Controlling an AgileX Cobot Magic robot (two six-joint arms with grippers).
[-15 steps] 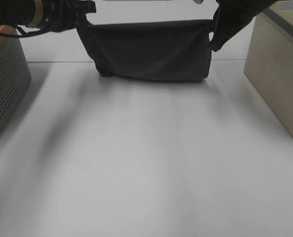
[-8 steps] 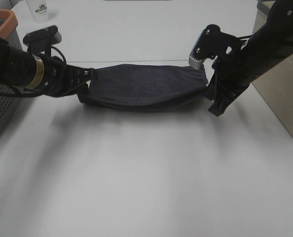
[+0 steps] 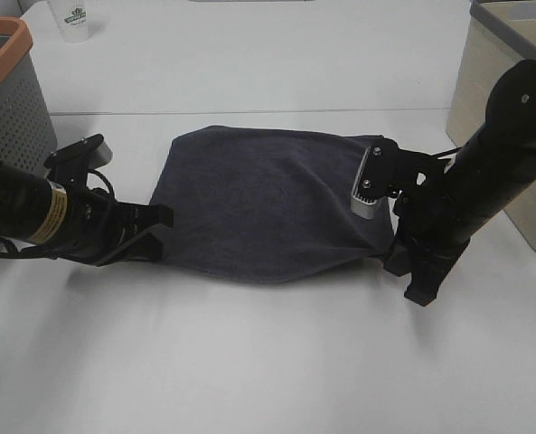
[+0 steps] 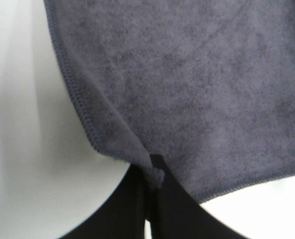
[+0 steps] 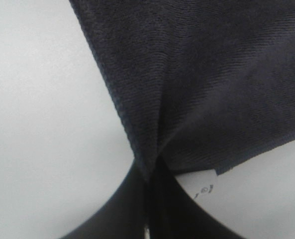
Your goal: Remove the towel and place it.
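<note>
The towel (image 3: pixel 263 203) is a dark charcoal cloth spread flat on the white table (image 3: pixel 268 362), in the middle of the exterior high view. My left gripper (image 3: pixel 157 228) is shut on its near left corner, low over the table. My right gripper (image 3: pixel 390 253) is shut on its near right corner. The left wrist view shows the stitched hem (image 4: pixel 77 94) pinched between the closed black fingers (image 4: pixel 132 209). The right wrist view shows the towel (image 5: pixel 207 84) pinched the same way, with its white tag (image 5: pixel 202 186) beside the fingers.
A grey perforated basket with an orange rim (image 3: pixel 5 81) stands at the far left. A beige box (image 3: pixel 507 127) stands at the right edge. A white cup (image 3: pixel 73 18) sits at the back left.
Both grippers have lowered and pulled toward the front, and the towel went from hanging folded between them to lying spread flat on the table.
</note>
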